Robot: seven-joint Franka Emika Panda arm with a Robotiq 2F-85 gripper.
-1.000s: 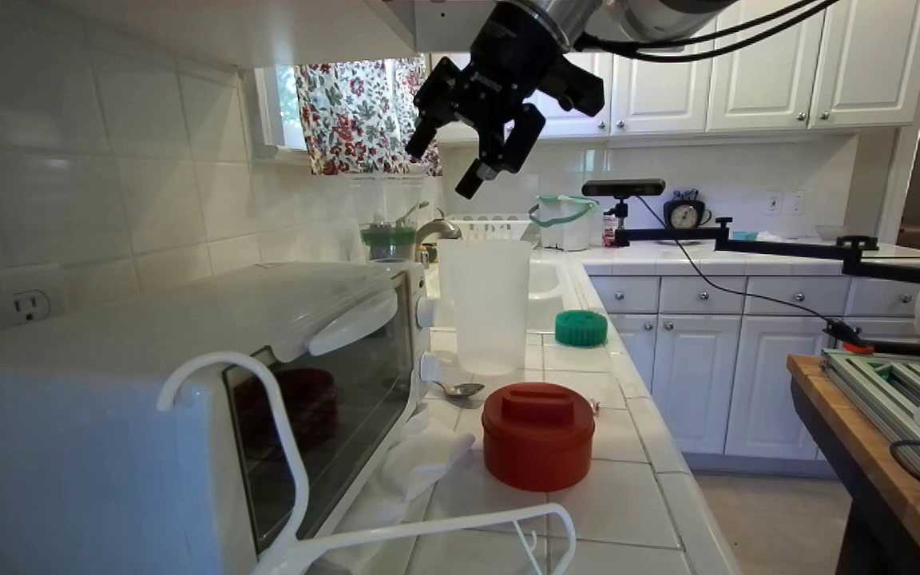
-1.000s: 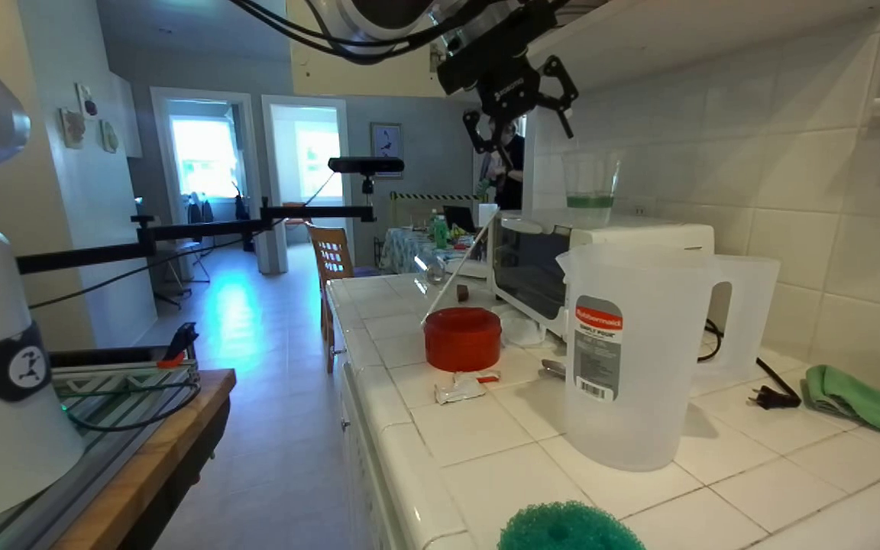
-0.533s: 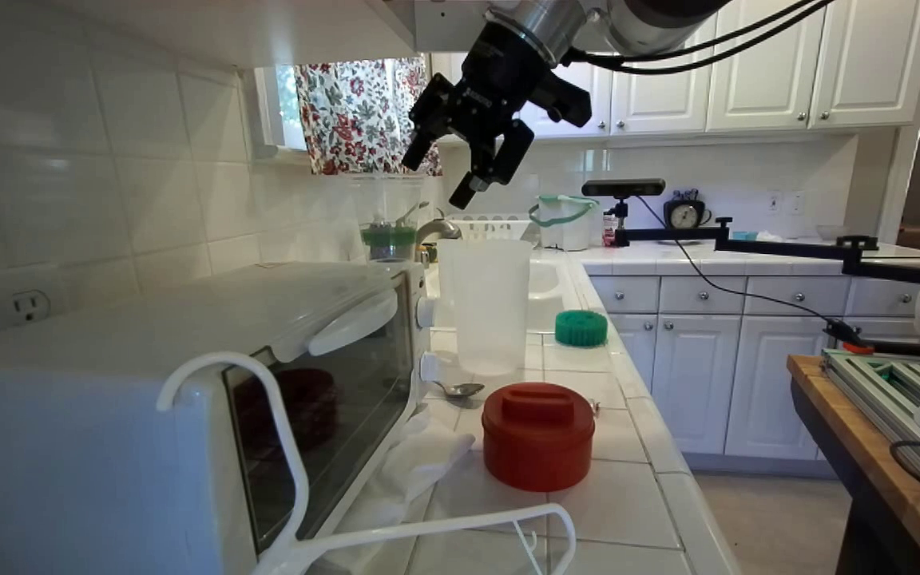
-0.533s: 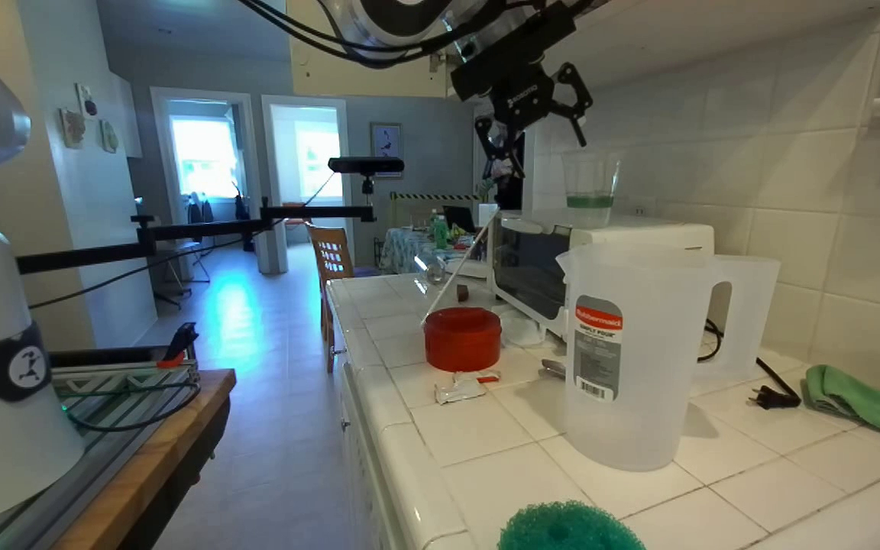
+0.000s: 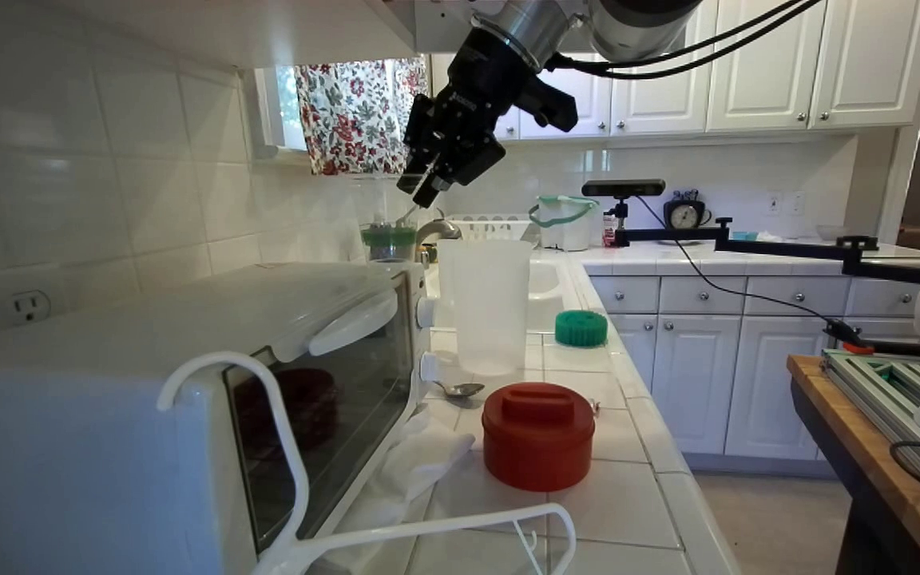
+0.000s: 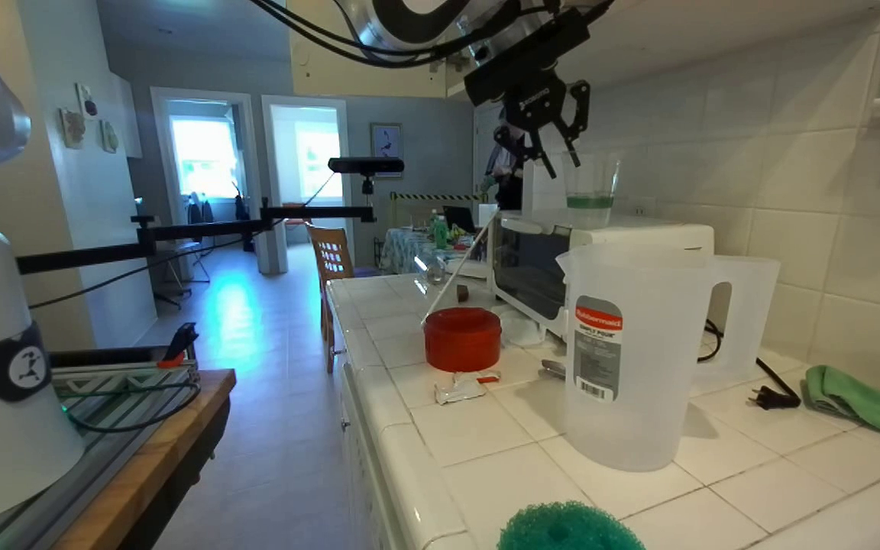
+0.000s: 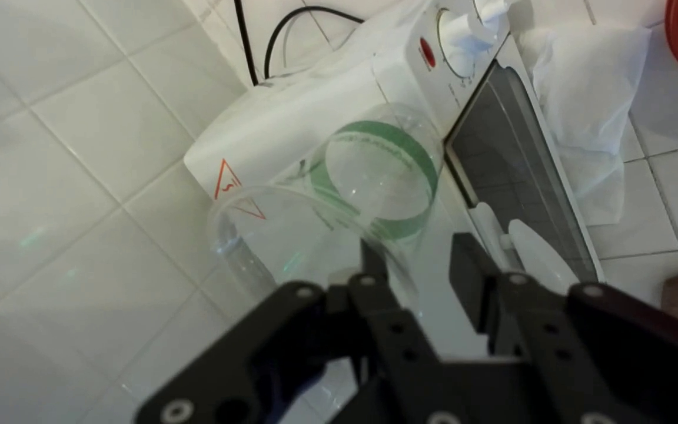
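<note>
A clear plastic cup with a green band stands on top of the white toaster oven; it also shows beside the wall in both exterior views, as the clear cup. My gripper is at the cup's rim, pointing down at a slant. In the wrist view the left finger reaches inside the cup's mouth and the right finger stays outside, with the rim between them. The jaws stand partly open, and a gap shows beside the rim. Whether a finger touches the cup wall I cannot tell. An exterior view shows the gripper overlapping the cup's top.
On the tiled counter are a red lidded container, a frosted pitcher, a spoon, a green scrubber, a wrapper and a green cloth. A white hanger leans by the oven. A cabinet hangs overhead.
The gripper has moved down and towards the wall, to the cup's rim. Its jaws have narrowed from wide open. The cup and the things on the counter have not moved.
</note>
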